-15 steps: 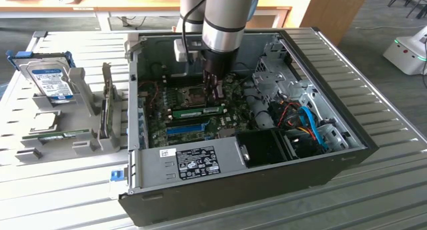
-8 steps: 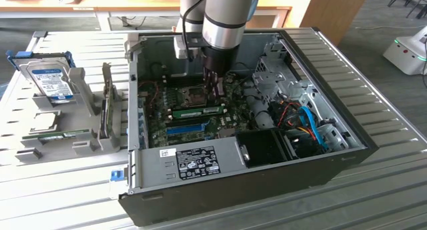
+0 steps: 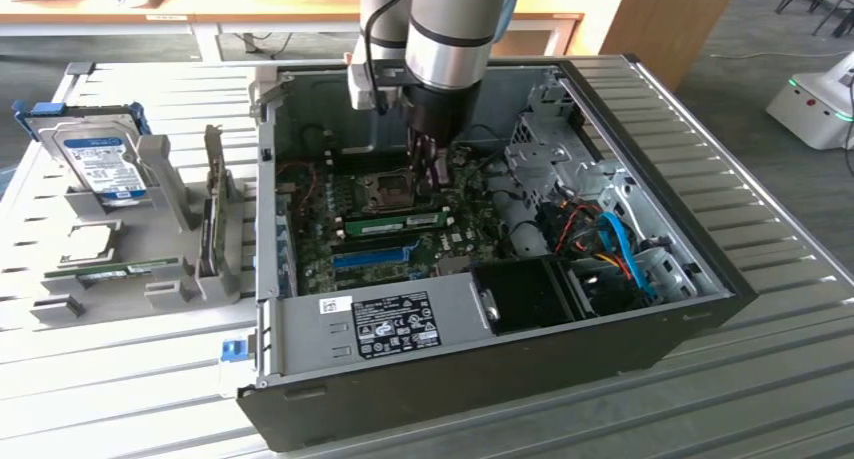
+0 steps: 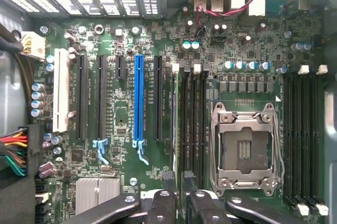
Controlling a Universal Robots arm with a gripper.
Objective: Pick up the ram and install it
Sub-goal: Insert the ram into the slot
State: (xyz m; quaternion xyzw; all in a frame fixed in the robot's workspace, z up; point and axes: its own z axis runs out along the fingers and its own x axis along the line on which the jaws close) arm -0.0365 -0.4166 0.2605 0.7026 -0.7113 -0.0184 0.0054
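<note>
The ram [image 3: 400,222], a green stick with a pale label, stands on edge in a slot of the motherboard [image 3: 350,194] inside the open computer case. My gripper [image 3: 430,199] hangs just over its end on the exterior view's right. In the wrist view the ram [image 4: 175,129] appears as a thin pale strip along a black slot. It runs toward my gripper [image 4: 182,207], whose black fingers [image 4: 163,205] stand apart on either side of that line. I cannot see them pressing on the stick.
The blue slot [image 4: 138,103] and the CPU socket [image 4: 245,148] flank the memory slots. On the exterior view's left, a grey rack [image 3: 160,279] holds a hard drive [image 3: 100,164] and another green stick [image 3: 127,271]. Case walls [image 3: 400,329] and cables [image 3: 621,249] surround the board.
</note>
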